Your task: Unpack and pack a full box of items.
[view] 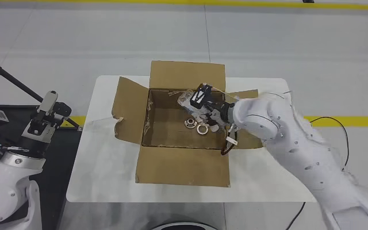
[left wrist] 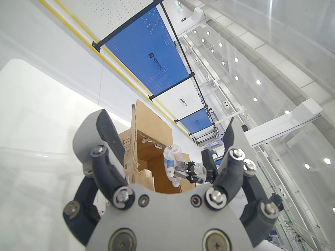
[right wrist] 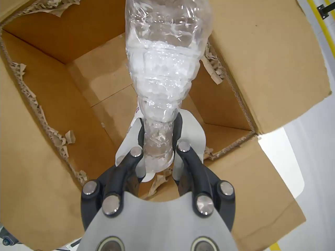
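On the middle of the table [view: 103, 172], reaching toward its far edge, stands an open cardboard box [view: 184, 167] with all four flaps folded outward. Over the box's far right corner the right gripper [right wrist: 160, 137] is clenched on the neck of a crumpled clear bottle [right wrist: 167, 53]. The bottle's base points away from the wrist toward the far wall, and it hangs clear of the floor, touching no wall that I can see. On the box floor near the middle lie two small rings [view: 202, 129], side by side. Beyond the table's left edge the left gripper [left wrist: 167, 121] is raised, its fingers spread wide and holding nothing.

Whether the bottle is going out or in cannot be read. With so little inside, I judge it a packing move. To do it well, keep the squeeze steady rather than harder, since thin crushed plastic gives and may slip at the neck. Lower the bottle until the base is below the rim and the torn flap edges. Then bring it low inside the box before letting go.
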`<action>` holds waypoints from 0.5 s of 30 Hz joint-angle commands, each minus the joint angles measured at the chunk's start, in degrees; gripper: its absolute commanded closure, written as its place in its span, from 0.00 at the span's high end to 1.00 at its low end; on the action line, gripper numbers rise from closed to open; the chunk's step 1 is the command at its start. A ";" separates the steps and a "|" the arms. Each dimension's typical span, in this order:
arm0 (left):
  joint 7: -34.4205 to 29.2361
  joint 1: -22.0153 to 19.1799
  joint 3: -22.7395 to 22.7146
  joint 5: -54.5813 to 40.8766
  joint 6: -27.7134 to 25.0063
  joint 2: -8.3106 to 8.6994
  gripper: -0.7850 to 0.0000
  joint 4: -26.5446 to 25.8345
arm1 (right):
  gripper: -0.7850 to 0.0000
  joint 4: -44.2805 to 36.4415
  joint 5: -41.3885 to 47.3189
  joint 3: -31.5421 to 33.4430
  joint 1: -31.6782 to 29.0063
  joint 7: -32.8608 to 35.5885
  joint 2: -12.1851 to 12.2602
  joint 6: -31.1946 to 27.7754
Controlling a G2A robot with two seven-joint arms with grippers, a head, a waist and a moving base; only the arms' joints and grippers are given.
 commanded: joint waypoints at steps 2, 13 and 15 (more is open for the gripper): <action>0.00 0.00 0.00 0.00 0.00 0.00 1.00 0.00 | 0.00 3.86 -0.15 -4.22 2.28 -0.69 -1.90 0.05; 0.00 0.00 0.00 0.00 0.00 0.00 1.00 0.00 | 0.00 17.08 0.26 -15.74 7.10 0.14 -8.91 -3.59; 0.00 0.00 0.00 0.00 0.00 0.00 1.00 0.00 | 0.00 18.90 0.30 -16.71 7.53 0.16 -9.85 -4.24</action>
